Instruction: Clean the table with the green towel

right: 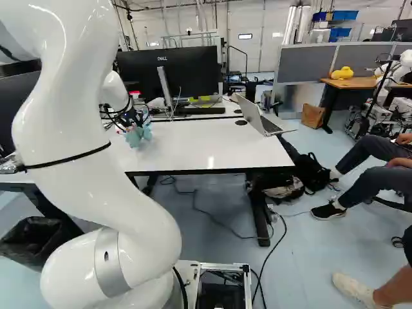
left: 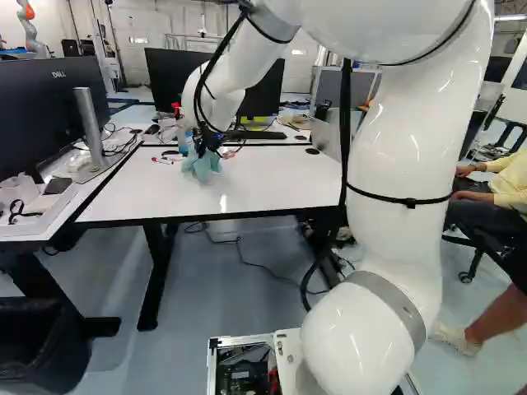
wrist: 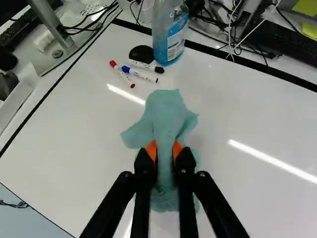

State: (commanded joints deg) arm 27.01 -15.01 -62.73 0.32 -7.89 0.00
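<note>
I'd say the green towel (wrist: 167,116) near the bottle (wrist: 170,37) is light and limp, best held by its bunched middle, where the gripper (wrist: 164,152) pinches it.

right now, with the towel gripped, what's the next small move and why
Probably a short, light move down to lay the towel on the table: the gripper is shut on the towel, bare tabletop lies below it, and the markers and bottle are just ahead, where a forward stroke might knock them.
</note>
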